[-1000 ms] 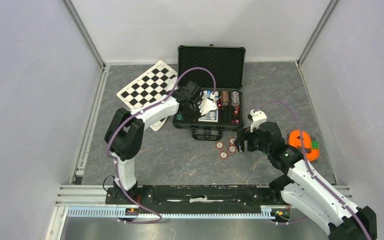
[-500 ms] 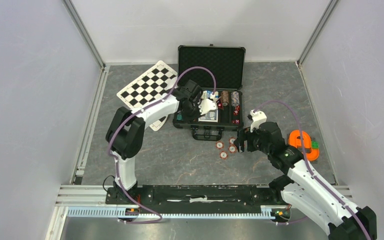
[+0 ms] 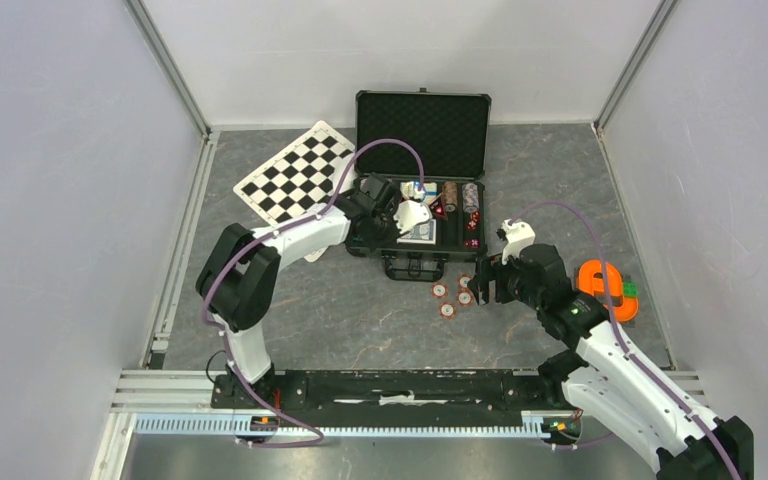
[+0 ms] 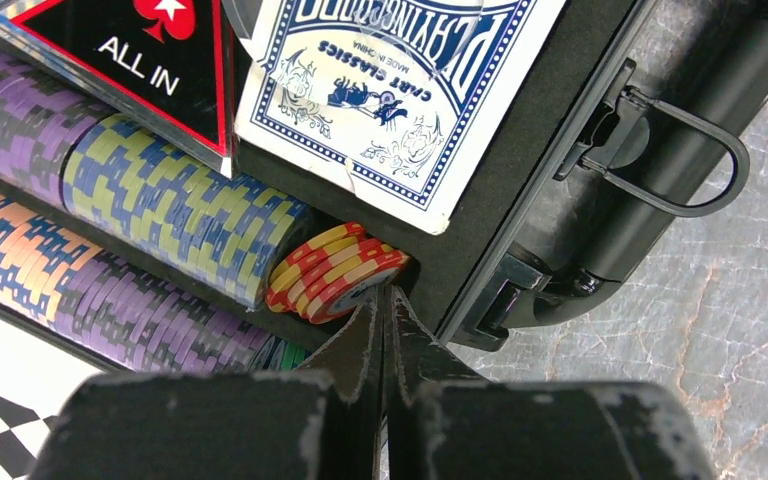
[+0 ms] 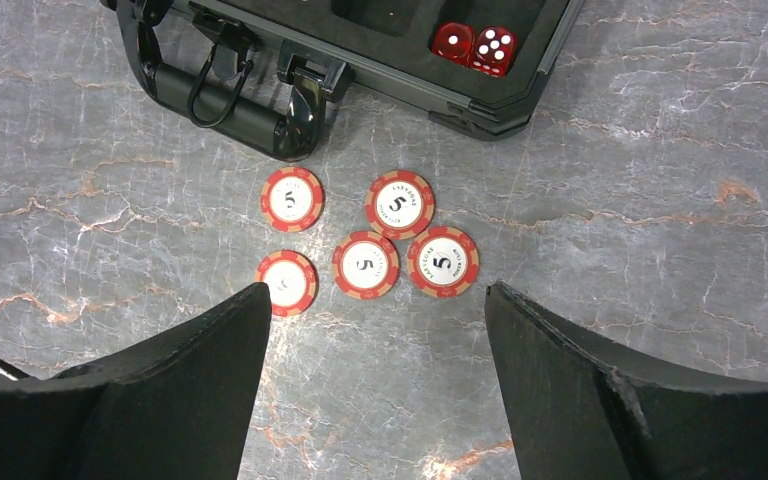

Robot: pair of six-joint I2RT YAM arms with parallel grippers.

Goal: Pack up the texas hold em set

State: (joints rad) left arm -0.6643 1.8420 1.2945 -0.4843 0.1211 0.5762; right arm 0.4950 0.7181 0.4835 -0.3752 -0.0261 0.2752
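Note:
The black case [image 3: 423, 128] lies open at the back, lid up. My left gripper [image 4: 388, 293] is shut with nothing between its fingers, its tip against a short stack of red-and-yellow chips [image 4: 332, 268] at the near end of a slot. Rows of purple and blue chips [image 4: 175, 215], a blue card deck [image 4: 390, 90] and an "ALL IN" button [image 4: 150, 45] fill the foam beside it. Several red "5" chips [image 5: 365, 265] lie flat on the table before the case handle [image 5: 222, 98]. My right gripper [image 5: 378, 292] hangs open just short of them. Two red dice [image 5: 475, 45] sit in the case corner.
A black-and-white checkered board [image 3: 295, 170] lies left of the case, partly under my left arm [image 3: 290, 235]. An orange tape-like object [image 3: 608, 290] sits right of my right gripper [image 3: 482, 283]. Metal frame rails [image 3: 175, 250] and white walls border the grey table.
My left arm has turned its shut gripper a little in place at the case's near-left part. The right arm and the loose chips have not moved.

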